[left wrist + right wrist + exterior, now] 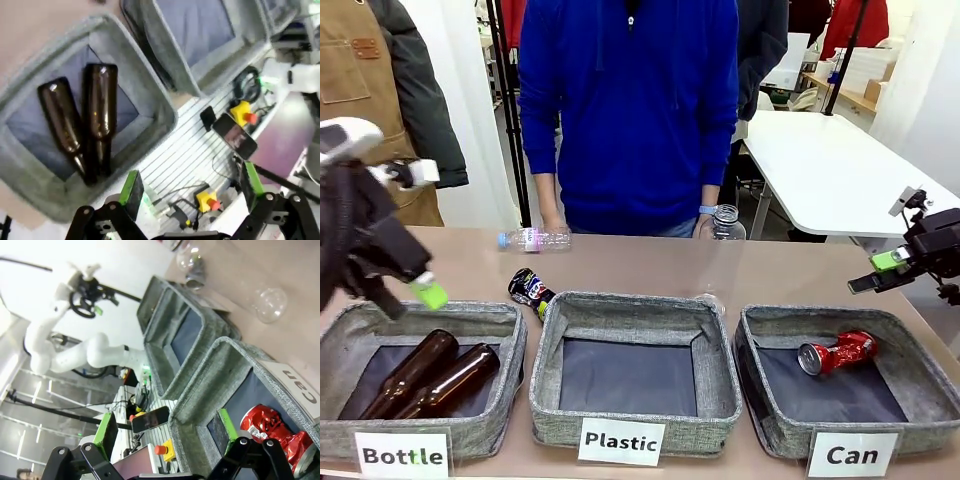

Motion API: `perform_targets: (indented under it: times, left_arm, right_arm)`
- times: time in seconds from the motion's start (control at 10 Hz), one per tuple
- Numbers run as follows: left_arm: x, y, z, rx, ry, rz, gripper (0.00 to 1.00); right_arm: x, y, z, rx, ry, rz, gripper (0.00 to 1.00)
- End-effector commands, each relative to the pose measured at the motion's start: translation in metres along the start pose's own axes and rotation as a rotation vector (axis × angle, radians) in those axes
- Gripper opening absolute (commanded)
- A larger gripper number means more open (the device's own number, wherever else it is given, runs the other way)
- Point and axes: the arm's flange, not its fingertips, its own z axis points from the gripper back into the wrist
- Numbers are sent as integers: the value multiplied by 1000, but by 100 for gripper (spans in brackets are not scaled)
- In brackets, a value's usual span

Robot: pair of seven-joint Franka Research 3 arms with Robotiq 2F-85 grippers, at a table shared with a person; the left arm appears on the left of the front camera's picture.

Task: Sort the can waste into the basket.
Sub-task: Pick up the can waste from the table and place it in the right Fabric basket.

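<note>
Tan surface (650,262) with three grey fabric baskets in a row along the near edge: Bottle basket (348,335), Plastic basket (632,304), Can basket (820,318). Person in a blue top (630,100) standing at the far side. White table (830,170) behind at right, dark coats at left.

Red can (838,352) on its side on the dark floor of the Can basket, toward the far right. Dark printed can (530,288) on the bare surface, just behind the gap between Bottle and Plastic baskets, close against the Plastic basket's far left corner. Two brown bottles (425,372) side by side in the Bottle basket. Clear plastic bottle (535,239) lying near the far edge.

Left fingers (430,294) spread, nothing between them, above the Bottle basket's far rim. Right fingers (887,261) likewise released and empty, by the surface's right edge, past the Can basket.

Added by left wrist view: brown bottles from above; off the surface's near edge, a phone (235,136) and yellow boxes with red buttons (241,112). Added by right wrist view: red can close beside one finger, Can label (297,385) sideways.
</note>
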Motion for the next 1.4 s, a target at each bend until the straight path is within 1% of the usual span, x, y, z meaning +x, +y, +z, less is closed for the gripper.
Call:
perform_targets:
  times: [0.0, 0.1, 0.3, 0.4, 0.5, 0.6, 0.7, 0.8, 0.9, 1.0, 1.1, 1.2, 1.3]
  left_arm:
    - [6, 15, 10, -94, -48, 73, 100]
    - [0, 0, 0, 0, 0, 0, 100]
    - [0, 0, 0, 0, 0, 0, 100]
    - [10, 8, -6, -20, -3, 16, 100]
    - [17, 4, -7, 20, -197, 343, 100]
    - [40, -3, -8, 25, -206, 416, 100]
    - [66, -9, -5, 44, -284, 508, 100]
    - [88, -15, -2, 72, -275, 515, 100]
    - [107, -14, 1, 90, -290, 561, 100]
    - [120, -7, 9, 95, -299, 611, 100]
    - [125, 5, 23, 97, -320, 667, 100]
    - [110, 19, 40, 74, -279, 664, 100]
    - [82, 34, 55, 40, -235, 646, 100]
  right_arm:
    - [0, 3, 1, -4, -5, 5, 100]
    - [0, 3, 1, -4, -5, 5, 100]
    - [0, 3, 1, -4, -5, 5, 100]
    - [0, 3, 1, -4, -5, 5, 100]
    - [0, 3, 1, -4, -5, 5, 100]
    - [0, 3, 1, -4, -5, 5, 100]
    - [0, 3, 1, -4, -5, 5, 100]
    - [0, 3, 1, -4, -5, 5, 100]
    - [0, 3, 1, -4, -5, 5, 100]
    - [0, 3, 1, -4, -5, 5, 100]
    - [0, 3, 1, -4, -5, 5, 100]
    - [0, 3, 1, -4, -5, 5, 100]
    - [0, 3, 1, -4, -5, 5, 100]
